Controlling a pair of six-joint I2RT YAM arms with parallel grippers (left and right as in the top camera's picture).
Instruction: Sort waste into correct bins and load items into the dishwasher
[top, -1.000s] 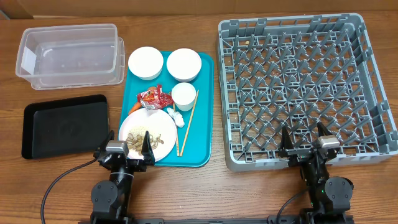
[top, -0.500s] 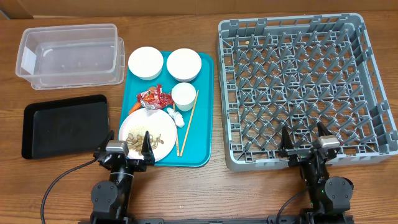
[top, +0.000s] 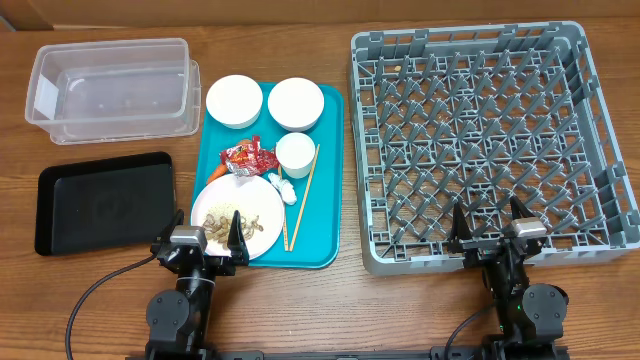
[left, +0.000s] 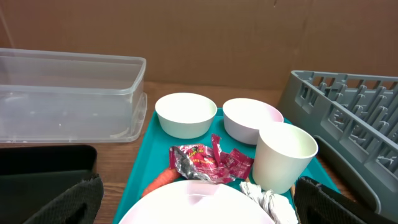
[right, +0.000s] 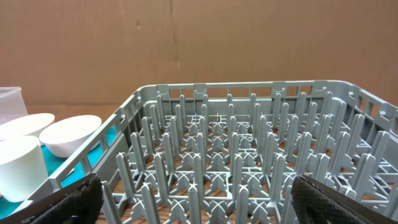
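On the teal tray sit two white bowls, a cup, a red wrapper, a carrot, a tissue, chopsticks and a plate holding rice and nut bits. My left gripper stands open at the plate's near edge, holding nothing. The clear tub and black tray lie to the left. My right gripper is open and empty at the front wall of the grey dish rack.
The wrapper lies just beyond the plate in the left wrist view, with the cup to its right. Upright pegs of the rack fill the right wrist view. A brown cardboard wall stands behind the table.
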